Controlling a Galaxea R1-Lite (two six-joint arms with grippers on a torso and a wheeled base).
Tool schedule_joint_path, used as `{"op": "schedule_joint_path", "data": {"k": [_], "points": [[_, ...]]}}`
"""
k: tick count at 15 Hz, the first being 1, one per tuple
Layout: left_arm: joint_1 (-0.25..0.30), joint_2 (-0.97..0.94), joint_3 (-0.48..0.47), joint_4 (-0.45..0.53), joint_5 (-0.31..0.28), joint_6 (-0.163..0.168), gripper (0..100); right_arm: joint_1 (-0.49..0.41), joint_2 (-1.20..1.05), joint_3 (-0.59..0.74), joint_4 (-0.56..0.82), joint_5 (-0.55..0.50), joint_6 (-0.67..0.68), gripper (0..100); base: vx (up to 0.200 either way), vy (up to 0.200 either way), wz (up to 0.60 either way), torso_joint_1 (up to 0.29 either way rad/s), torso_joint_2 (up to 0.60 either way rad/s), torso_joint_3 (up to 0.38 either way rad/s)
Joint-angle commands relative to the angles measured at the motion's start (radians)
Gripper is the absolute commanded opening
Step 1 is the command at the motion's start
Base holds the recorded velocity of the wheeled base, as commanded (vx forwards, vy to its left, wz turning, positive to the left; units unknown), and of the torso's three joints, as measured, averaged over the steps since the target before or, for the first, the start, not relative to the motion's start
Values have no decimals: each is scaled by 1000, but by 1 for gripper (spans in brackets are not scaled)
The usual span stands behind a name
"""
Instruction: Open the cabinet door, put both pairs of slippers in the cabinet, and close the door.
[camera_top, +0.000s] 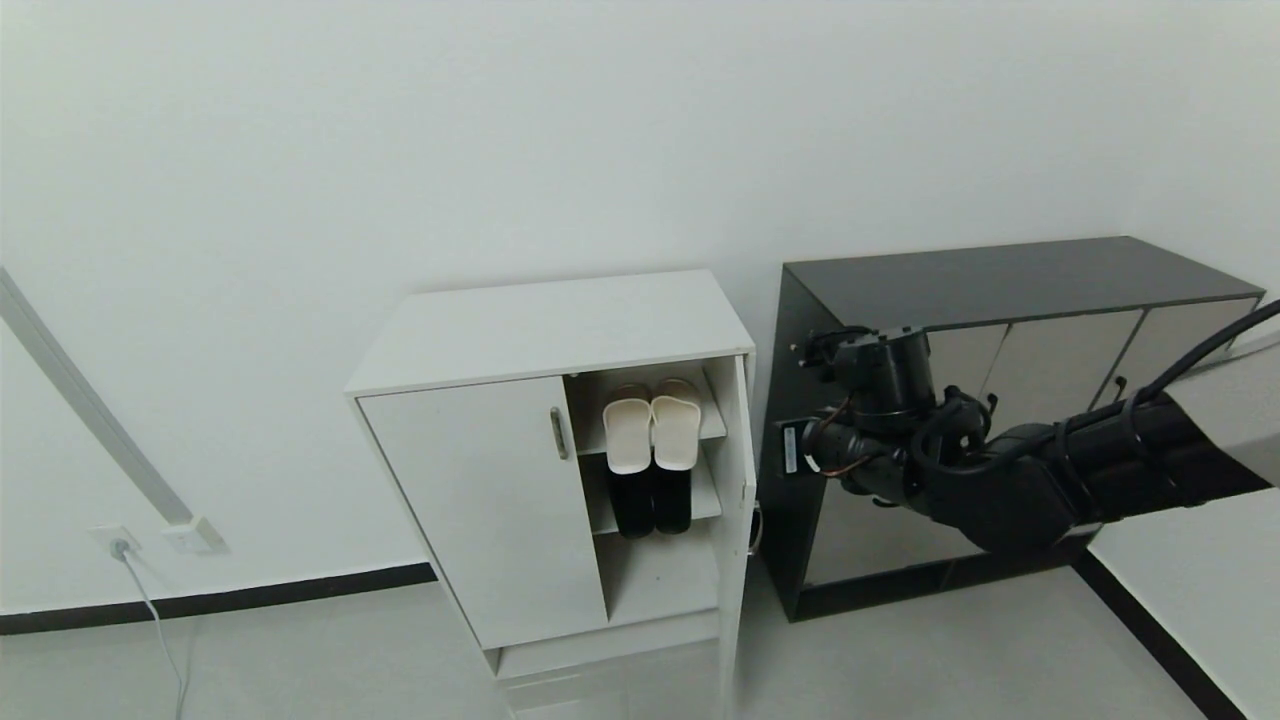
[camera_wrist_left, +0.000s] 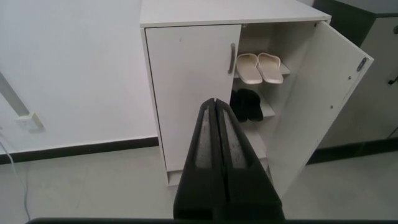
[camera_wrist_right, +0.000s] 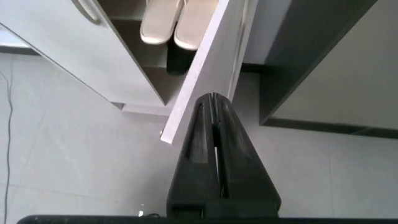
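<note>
A dark sideboard (camera_top: 1000, 275) stands against the far wall on the right, just beside the white cabinet (camera_top: 540, 320). The cabinet's right door (camera_wrist_left: 329, 99) is swung open toward the near side. Inside, the white slippers (camera_top: 652, 432) lie on the upper shelf and the black slippers (camera_top: 652, 505) on the shelf below. The right fingers (camera_wrist_right: 202, 130) are pressed together and empty, near the open door's outer face. The left fingers (camera_wrist_left: 205, 143) are also closed on nothing, nearer than the cabinet and apart from it.

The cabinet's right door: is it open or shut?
Open. The right door stands swung outward, exposing white slippers and black slippers inside.
</note>
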Motion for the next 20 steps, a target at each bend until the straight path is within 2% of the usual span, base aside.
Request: {"op": "schedule_joint_path", "data": {"k": [1, 4, 8, 14, 20], "points": [[0, 1, 0, 0, 0, 1, 0, 1, -53, 14, -3, 0, -2, 0, 0, 0, 600, 2, -2, -2], [0, 1, 0, 0, 0, -1, 0, -1, -71, 35, -5, 16, -2, 0, 0, 0, 600, 1, 2, 2], [0, 1, 0, 1, 0, -1, 0, -18, -73, 37, -3, 6, -22, 0, 0, 0, 0, 0, 0, 0], [0, 1, 0, 0, 0, -1, 0, -134, -13, 41, 14, -38, -84, 0, 0, 0, 0, 0, 0, 0], [0, 1, 0, 0, 0, -1, 0, -176, 85, 14, 47, -72, -104, 0, 0, 0, 0, 0, 0, 0]]}}
